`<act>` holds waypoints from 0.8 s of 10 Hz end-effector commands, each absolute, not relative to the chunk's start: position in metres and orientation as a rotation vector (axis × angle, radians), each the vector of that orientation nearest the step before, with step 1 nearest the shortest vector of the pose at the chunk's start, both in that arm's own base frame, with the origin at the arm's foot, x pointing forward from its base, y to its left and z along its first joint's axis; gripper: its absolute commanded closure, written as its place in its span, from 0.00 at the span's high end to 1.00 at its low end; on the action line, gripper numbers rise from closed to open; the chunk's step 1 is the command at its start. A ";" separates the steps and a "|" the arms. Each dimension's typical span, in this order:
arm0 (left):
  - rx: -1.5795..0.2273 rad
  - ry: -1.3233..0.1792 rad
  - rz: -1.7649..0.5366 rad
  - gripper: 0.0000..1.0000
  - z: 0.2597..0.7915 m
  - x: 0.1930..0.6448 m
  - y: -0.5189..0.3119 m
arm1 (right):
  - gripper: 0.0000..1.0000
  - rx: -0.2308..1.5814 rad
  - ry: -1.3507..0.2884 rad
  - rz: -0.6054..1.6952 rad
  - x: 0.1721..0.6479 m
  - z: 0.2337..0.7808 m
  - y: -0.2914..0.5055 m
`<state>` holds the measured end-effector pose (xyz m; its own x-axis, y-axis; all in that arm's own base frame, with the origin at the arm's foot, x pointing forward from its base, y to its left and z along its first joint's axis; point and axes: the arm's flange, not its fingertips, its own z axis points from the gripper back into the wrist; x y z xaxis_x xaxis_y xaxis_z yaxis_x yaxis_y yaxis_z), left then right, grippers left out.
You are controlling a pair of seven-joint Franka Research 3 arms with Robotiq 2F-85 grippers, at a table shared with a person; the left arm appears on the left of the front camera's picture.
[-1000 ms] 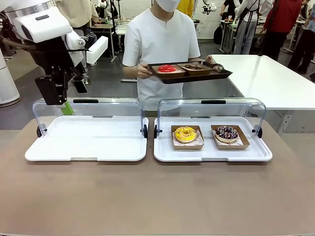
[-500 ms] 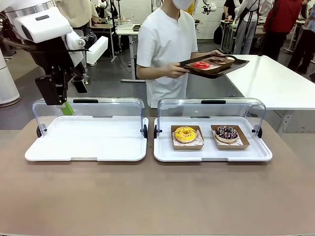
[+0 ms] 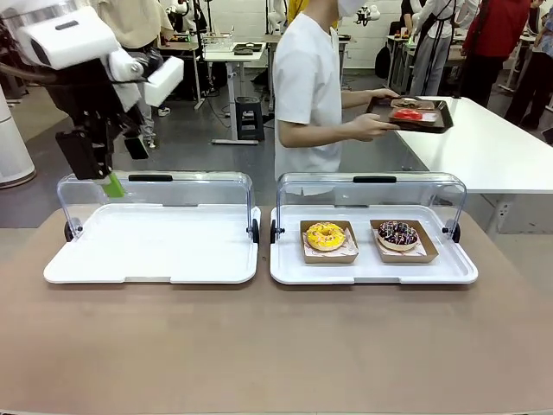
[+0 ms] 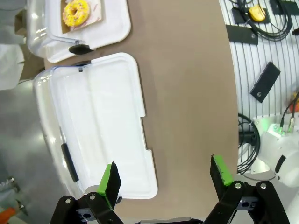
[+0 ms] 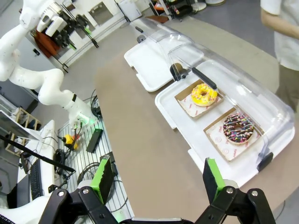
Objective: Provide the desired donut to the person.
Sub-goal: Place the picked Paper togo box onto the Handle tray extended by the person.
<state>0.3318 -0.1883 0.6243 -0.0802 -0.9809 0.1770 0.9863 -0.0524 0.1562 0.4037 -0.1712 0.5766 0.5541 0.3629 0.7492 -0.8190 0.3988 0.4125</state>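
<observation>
Left end effector (image 4: 163, 179) up high over the near-left corner of the table (image 3: 276, 346), fingers spread wide, nothing between the green pads (image 4: 110, 179). Straight below and ahead of it in the left wrist view: empty white tray (image 4: 100, 121) with its clear lid flipped open. Further out from there, yellow donut (image 4: 76, 11) in a brown paper box on the second tray (image 4: 117, 28).

Right end effector (image 5: 156, 179) also hanging in the air, wide open, holding nothing. Bare tabletop right under it. Beyond the fingertips, second tray with two boxed donuts: yellow one on the farther side from the end effector's point of view, chocolate donut (image 5: 239, 127) with coloured sprinkles on the nearer right side. Both sitting flat in their boxes, side by side, not touching. Clear lid (image 5: 224, 86) standing open behind them.

Past both trays, on the far side of the table: the person (image 3: 313, 86) in a white top, turned sideways, carrying a dark tray (image 3: 413, 114) in both hands. Red donut (image 3: 408, 114) on it, plus another one behind that's too small to make out. Dark tray held well away from both end effectors, over toward the white side table (image 3: 484, 147).
</observation>
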 end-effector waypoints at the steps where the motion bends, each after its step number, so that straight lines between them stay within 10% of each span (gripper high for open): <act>1: -0.122 -0.376 -1.588 1.00 0.645 0.306 -0.131 | 1.00 0.867 -0.622 0.814 0.403 0.576 -0.170; 8: -0.573 -0.807 -1.491 1.00 0.605 0.290 0.072 | 1.00 0.867 -0.622 0.814 0.403 0.576 -0.170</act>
